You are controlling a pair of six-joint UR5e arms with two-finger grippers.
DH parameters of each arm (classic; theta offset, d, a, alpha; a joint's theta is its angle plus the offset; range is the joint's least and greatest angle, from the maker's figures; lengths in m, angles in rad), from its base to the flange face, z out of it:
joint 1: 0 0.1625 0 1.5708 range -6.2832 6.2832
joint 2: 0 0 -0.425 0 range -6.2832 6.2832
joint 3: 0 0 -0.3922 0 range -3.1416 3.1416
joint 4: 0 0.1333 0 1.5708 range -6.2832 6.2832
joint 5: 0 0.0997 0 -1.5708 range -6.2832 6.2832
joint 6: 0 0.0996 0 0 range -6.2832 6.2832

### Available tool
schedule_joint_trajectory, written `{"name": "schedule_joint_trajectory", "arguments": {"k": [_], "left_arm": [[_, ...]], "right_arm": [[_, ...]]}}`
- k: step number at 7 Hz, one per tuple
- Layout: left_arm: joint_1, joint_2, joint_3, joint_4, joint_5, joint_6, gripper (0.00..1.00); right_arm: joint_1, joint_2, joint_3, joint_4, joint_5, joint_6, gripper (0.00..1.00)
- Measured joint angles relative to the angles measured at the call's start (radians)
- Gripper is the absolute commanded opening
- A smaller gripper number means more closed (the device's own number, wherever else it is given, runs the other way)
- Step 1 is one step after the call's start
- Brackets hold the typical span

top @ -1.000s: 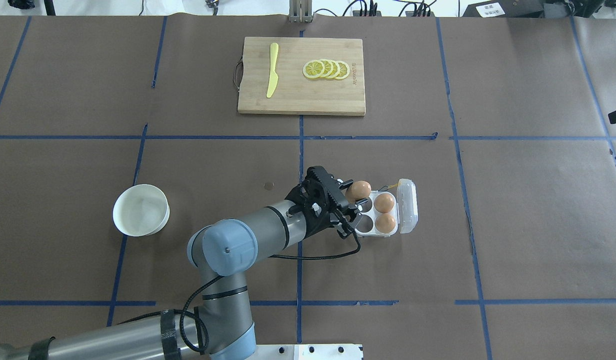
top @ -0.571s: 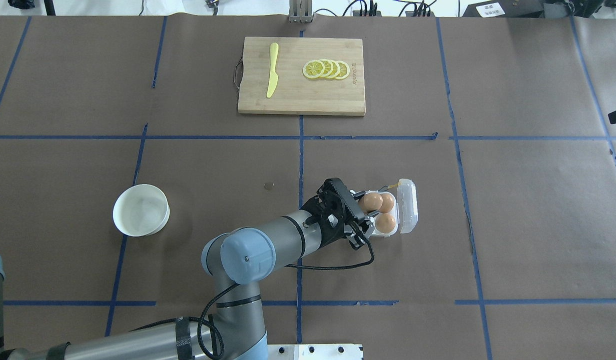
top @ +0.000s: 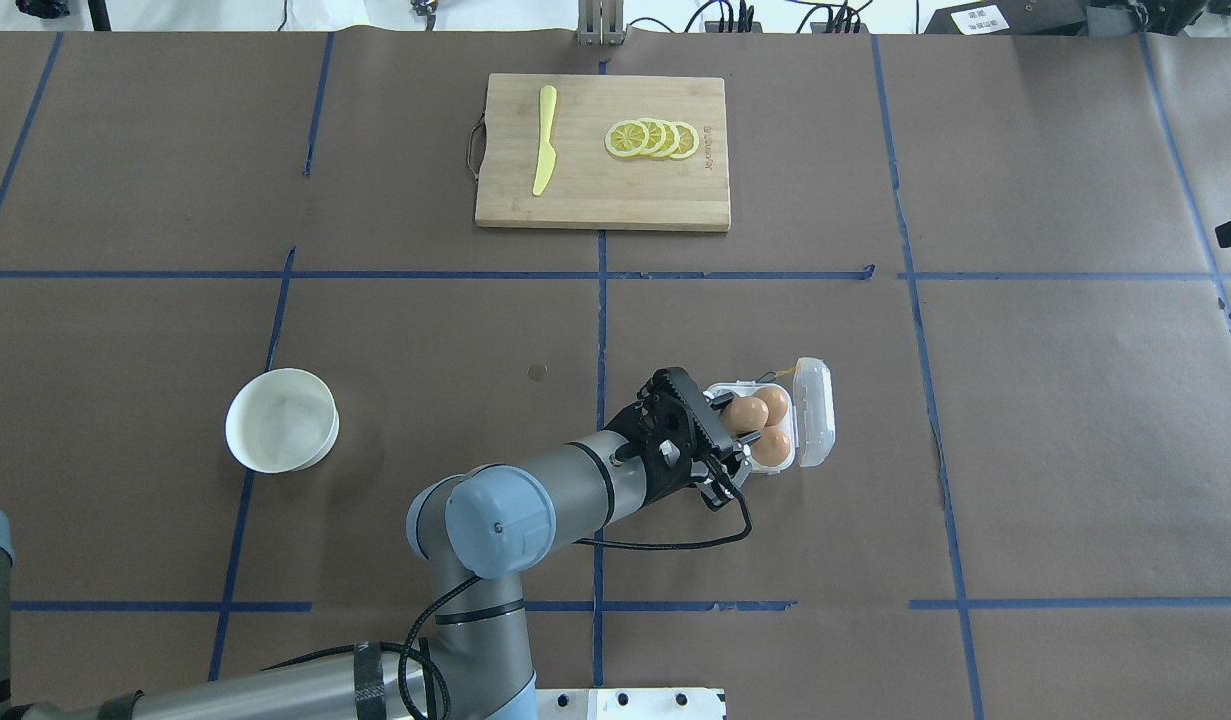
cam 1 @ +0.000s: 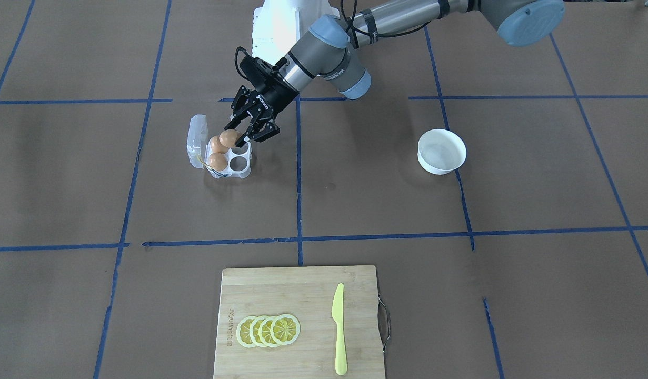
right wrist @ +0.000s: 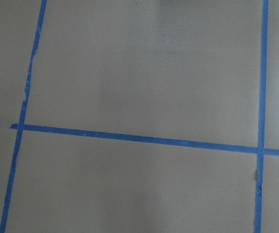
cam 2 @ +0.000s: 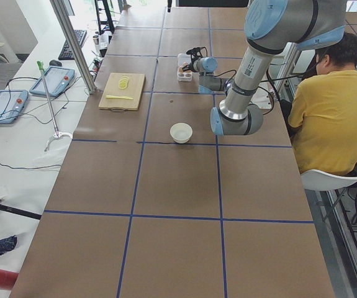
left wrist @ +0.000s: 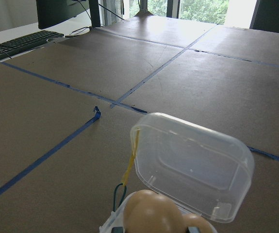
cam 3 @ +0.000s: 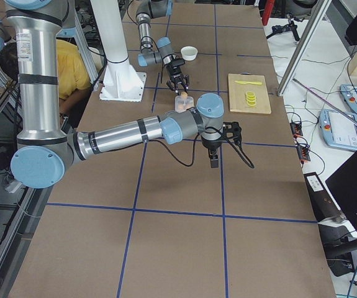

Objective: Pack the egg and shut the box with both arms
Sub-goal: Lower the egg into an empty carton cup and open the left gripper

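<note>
My left gripper (top: 727,432) is shut on an orange-brown egg (top: 743,413) and holds it just above the empty left half of the clear box (top: 732,388). I cannot tell which cup it is over. Two more eggs (top: 773,404) sit in the right-hand cups. The clear lid (top: 813,425) stands open on the right, with the yellow band (left wrist: 129,162) at its hinge. In the front view the held egg (cam 1: 229,138) hangs over the box (cam 1: 240,168). My right gripper (cam 3: 214,162) shows only in the right side view, away from the box; it is open.
A round white bowl (top: 281,419) stands to the left of the left arm. A wooden cutting board (top: 602,205) with a yellow knife (top: 543,140) and lemon slices (top: 652,138) lies at the far middle. A seated person (cam 2: 327,105) is beside the robot.
My left gripper has carried the egg to the right, from beside the box's far-left corner to over its left cups, then shifted slightly toward the robot.
</note>
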State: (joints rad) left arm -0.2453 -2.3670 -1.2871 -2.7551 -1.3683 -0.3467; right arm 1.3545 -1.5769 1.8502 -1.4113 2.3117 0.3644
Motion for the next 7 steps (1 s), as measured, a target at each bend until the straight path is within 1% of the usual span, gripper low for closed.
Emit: {"name": "schedule_joint_trajectory", "arguments": {"k": [1, 2, 3, 4, 5, 6, 7], "left_arm": [[0.000, 0.000, 0.000, 0.000, 0.000, 0.000, 0.29], [0.000, 0.000, -0.001, 0.000, 0.000, 0.000, 0.43], [0.000, 0.000, -0.001, 0.000, 0.001, -0.001, 0.53], [-0.001, 0.000, -0.001, 0.000, 0.001, -0.004, 0.61], [-0.001, 0.000, 0.000, 0.000, 0.001, -0.007, 0.62], [-0.002, 0.000, -0.001, 0.000, 0.002, -0.010, 0.66], [-0.002, 0.000, -0.001, 0.000, 0.002, -0.012, 0.67]], "right_arm": [[0.000, 0.000, 0.000, 0.000, 0.000, 0.000, 1.00], [0.000, 0.000, 0.000, 0.000, 0.000, 0.001, 1.00], [0.000, 0.000, 0.000, 0.000, 0.000, 0.001, 1.00], [0.000, 0.000, 0.000, 0.000, 0.000, 0.001, 1.00], [0.000, 0.000, 0.000, 0.000, 0.000, 0.001, 1.00], [0.000, 0.000, -0.001, 0.000, 0.000, 0.001, 1.00], [0.000, 0.000, -0.001, 0.000, 0.000, 0.000, 1.00]]}}
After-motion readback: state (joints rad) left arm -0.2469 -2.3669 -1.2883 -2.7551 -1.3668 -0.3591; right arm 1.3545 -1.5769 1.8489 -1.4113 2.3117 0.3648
